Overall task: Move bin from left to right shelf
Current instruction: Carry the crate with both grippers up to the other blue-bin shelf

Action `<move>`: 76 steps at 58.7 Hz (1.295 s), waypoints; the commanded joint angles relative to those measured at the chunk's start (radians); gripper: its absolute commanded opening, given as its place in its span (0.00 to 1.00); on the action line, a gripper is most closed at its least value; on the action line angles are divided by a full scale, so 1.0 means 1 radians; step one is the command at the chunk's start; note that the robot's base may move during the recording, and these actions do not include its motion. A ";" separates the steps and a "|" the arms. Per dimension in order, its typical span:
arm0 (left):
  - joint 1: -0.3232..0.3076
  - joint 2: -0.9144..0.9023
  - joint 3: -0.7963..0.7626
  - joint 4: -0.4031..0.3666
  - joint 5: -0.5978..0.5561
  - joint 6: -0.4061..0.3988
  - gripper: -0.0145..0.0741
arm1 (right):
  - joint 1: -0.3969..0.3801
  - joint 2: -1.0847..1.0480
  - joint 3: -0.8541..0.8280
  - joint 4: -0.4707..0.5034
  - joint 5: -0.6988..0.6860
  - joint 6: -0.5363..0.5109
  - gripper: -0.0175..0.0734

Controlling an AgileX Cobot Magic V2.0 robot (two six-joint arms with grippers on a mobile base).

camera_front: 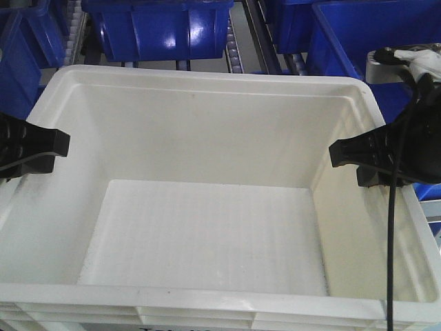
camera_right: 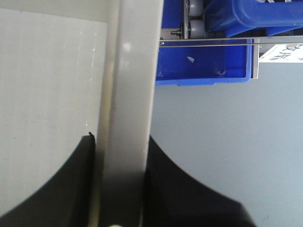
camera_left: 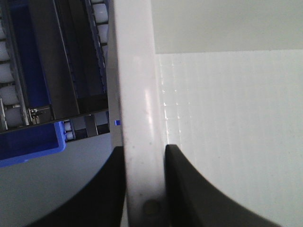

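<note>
Front view, bin: our big white bin (camera_front: 207, 138) fills nearly the whole shot. It's empty, and the black print only peeks out at 6 o'clock.
Front view, left fingers: the left fingers (camera_front: 41, 146) come in at 9 o'clock, hooked over the side rim.
Front view, right fingers: the right fingers (camera_front: 358, 153) mirror them at 3 o'clock on the opposite rim, with a black cable (camera_front: 391, 262) hanging down past them.
Front view, background: blue bins (camera_front: 158, 27) sit on the roller shelf (camera_front: 236, 48) from 11 to 1 o'clock, behind our bin.
Left wrist view: the left fingers (camera_left: 194, 194) are clenched on the bin's rim (camera_left: 135, 85), one pad inside and one outside, both touching the plastic. Rollers (camera_left: 9, 71) and a blue bin edge (camera_left: 28, 146) show from 9 to 11 o'clock.
Right wrist view: same story. The right fingers (camera_right: 61, 189) pinch the rim (camera_right: 132, 71) from both sides, with a blue bin (camera_right: 203, 66) at 1 o'clock and plain grey floor (camera_right: 227, 151) beyond the outside wall.
Done so far: we'd say the two-sided grasp is sorted. The bin looks to be in front of the shelving rather than on the rollers, so probably mid-carry.
Left to do: we can't tell from these shots how close it is to the right shelf. By our reckoning we've got to get it onto that shelf, set it down level and let go on both sides.
</note>
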 commanded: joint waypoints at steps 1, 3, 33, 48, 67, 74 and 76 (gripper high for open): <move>-0.006 -0.030 -0.037 0.027 -0.097 0.016 0.16 | -0.002 -0.033 -0.039 -0.048 -0.030 -0.038 0.21; -0.006 -0.030 -0.037 0.027 -0.097 0.016 0.16 | -0.002 -0.033 -0.039 -0.048 -0.030 -0.038 0.21; -0.006 -0.030 -0.037 0.027 -0.097 0.016 0.16 | -0.002 -0.033 -0.039 -0.048 -0.030 -0.038 0.21; -0.006 -0.030 -0.037 0.027 -0.097 0.016 0.16 | -0.002 -0.033 -0.039 -0.048 -0.030 -0.038 0.21; -0.006 -0.030 -0.037 0.027 -0.097 0.016 0.16 | -0.002 -0.033 -0.039 -0.048 -0.030 -0.038 0.21; -0.006 -0.030 -0.037 0.027 -0.097 0.016 0.16 | -0.002 -0.033 -0.039 -0.048 -0.030 -0.038 0.21; -0.006 -0.030 -0.037 0.027 -0.097 0.016 0.16 | -0.002 -0.033 -0.039 -0.048 -0.030 -0.038 0.21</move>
